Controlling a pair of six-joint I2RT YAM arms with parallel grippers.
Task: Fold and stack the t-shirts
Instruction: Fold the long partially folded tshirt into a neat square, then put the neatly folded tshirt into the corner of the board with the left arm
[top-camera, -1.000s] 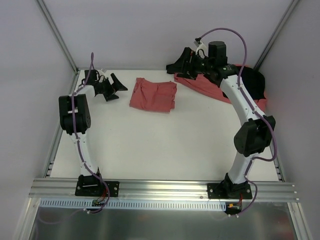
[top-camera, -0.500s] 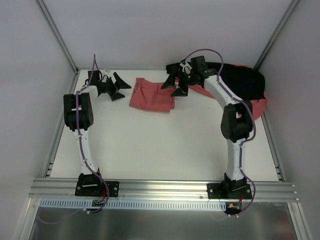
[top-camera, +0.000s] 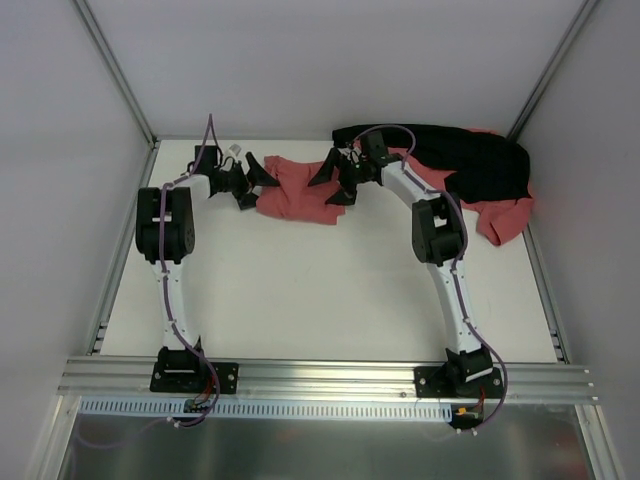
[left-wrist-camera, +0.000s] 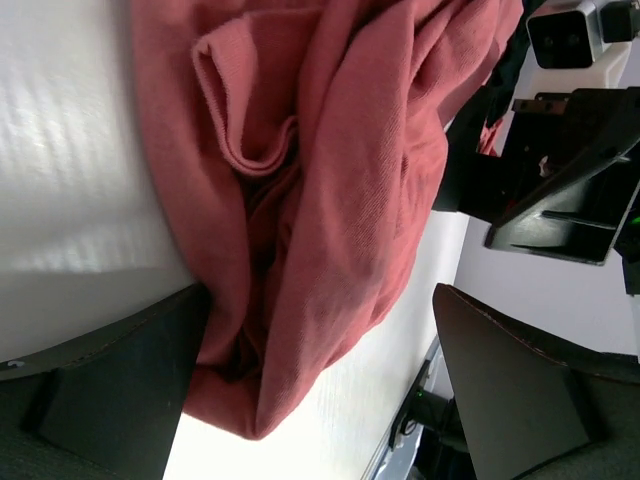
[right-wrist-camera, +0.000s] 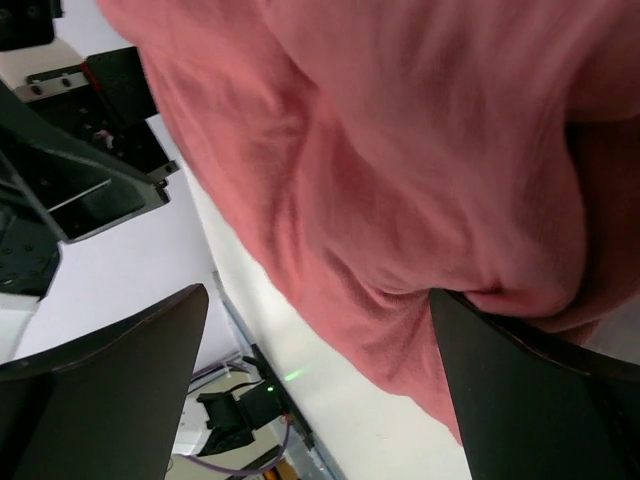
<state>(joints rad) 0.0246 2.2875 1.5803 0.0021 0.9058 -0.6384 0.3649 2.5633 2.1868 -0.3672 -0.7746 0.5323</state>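
Observation:
A folded salmon-red t-shirt (top-camera: 298, 192) lies on the white table at the back middle. My left gripper (top-camera: 254, 184) is open at the shirt's left edge; in the left wrist view (left-wrist-camera: 320, 400) the cloth (left-wrist-camera: 320, 180) bulges between the jaws and touches the left finger (left-wrist-camera: 110, 390). My right gripper (top-camera: 333, 180) is open at the shirt's right edge; in the right wrist view (right-wrist-camera: 320, 390) the cloth (right-wrist-camera: 400, 150) hangs between the jaws and meets the right finger (right-wrist-camera: 540, 400). More salmon-red t-shirts (top-camera: 500, 215) lie heaped at the back right.
A black cloth (top-camera: 470, 155) lies over the heap at the back right corner. The white back wall and metal frame posts stand close behind both grippers. The two grippers face each other across the shirt; the right one shows in the left wrist view (left-wrist-camera: 560, 170).
Both grippers have moved inward to the folded shirt's edges. The right arm has swung left from the heap to the shirt's right edge. The left gripper has moved right.

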